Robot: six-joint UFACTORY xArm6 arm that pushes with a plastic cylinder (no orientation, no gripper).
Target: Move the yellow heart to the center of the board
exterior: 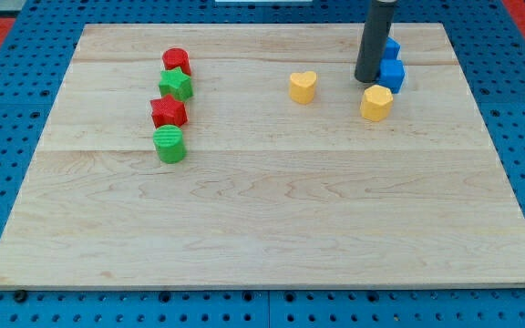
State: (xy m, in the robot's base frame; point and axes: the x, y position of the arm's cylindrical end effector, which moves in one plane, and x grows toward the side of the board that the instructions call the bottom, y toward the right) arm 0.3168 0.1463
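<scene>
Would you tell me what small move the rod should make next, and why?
Probably slide my tip toward the view's left, to just above the yellow heart. It now stands right of the heart, beside the blue blocks, while the board's centre lies below the heart.

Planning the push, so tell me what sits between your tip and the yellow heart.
Nothing: in the camera view, only bare wood lies between my tip and the yellow heart to its left. The blue blocks and yellow hexagon sit on the tip's other side.
</scene>
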